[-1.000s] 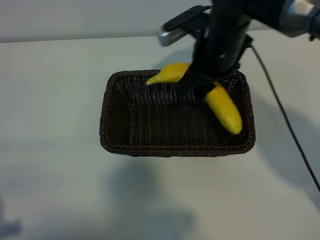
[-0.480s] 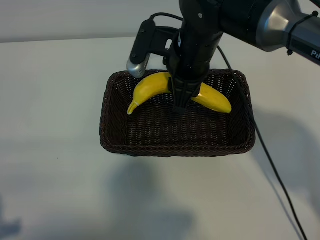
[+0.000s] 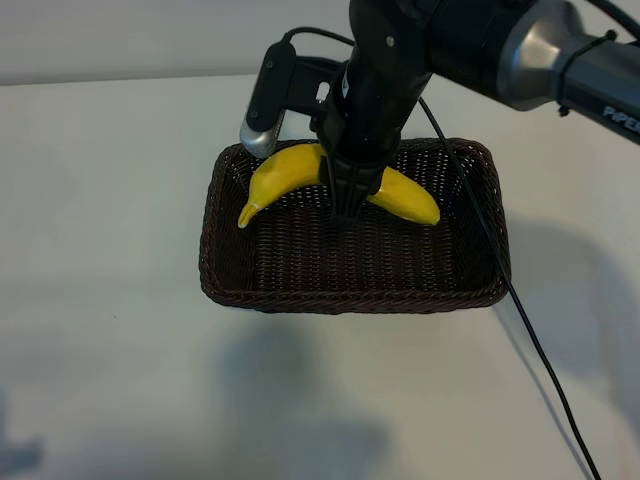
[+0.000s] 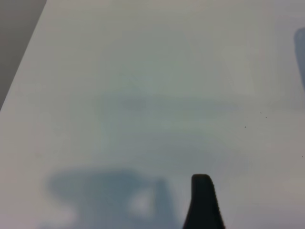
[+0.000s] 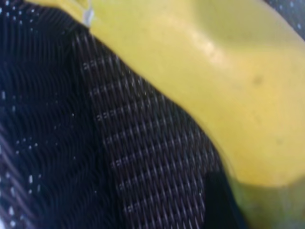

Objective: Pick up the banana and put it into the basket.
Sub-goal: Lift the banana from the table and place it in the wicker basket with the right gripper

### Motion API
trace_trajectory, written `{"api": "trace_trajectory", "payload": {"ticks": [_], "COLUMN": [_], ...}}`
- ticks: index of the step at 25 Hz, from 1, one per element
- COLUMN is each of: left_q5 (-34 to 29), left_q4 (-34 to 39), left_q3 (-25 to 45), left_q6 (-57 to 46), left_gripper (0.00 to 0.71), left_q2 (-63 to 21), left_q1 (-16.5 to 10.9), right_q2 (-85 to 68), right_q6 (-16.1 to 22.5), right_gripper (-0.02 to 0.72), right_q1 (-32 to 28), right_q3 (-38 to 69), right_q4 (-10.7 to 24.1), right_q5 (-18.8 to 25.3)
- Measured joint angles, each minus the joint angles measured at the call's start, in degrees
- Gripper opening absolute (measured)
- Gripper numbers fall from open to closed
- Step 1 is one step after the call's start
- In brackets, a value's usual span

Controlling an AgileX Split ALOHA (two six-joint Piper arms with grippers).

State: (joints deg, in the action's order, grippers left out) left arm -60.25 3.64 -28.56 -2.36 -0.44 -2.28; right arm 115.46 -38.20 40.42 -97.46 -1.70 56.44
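The pale table (image 3: 110,300) takes up nearly the whole room, and the dark wicker basket (image 3: 230,290) sits near its middle, a little toward the far edge. Over it hangs the right arm, reaching in from the far right corner, with the right gripper (image 3: 345,205) pointed steeply down into the basket's far half. Its fingers are clamped across the middle of the banana (image 3: 285,170), about half open because the fruit fills the gap. The banana hangs within the basket's outline, one end by the left side of the rim, the other toward the middle right. From the right wrist view the yellow skin (image 5: 214,81) sits close above the weave (image 5: 143,157), but I cannot tell whether it touches the bottom. So the pickup and the carry look done to me; what is left is a last small lowering, letting go, and drawing the arm clear. The left gripper (image 4: 202,202) is parked over bare table, well apart from all this, fingers spread and holding nothing.
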Motion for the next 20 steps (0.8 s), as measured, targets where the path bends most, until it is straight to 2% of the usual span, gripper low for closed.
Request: {"api": "trace_trajectory", "payload": {"ticks": [15, 20], "left_q5": [0.00, 0.00], "left_q4": [0.02, 0.02], "left_q3": [0.00, 0.00], "left_q6": [0.00, 0.00], "left_gripper": [0.540, 0.540], "left_q2": [0.00, 0.00], "left_q1": [0.00, 0.00], "right_q2": [7.25, 7.25], "right_q6": [0.10, 1.85], "right_gripper": [0.417, 0.432], "right_q1": [0.00, 0.00], "right_q3": [0.00, 0.00], "right_q4": [0.05, 0.05], "right_q5": [-0.94, -0.83]}}
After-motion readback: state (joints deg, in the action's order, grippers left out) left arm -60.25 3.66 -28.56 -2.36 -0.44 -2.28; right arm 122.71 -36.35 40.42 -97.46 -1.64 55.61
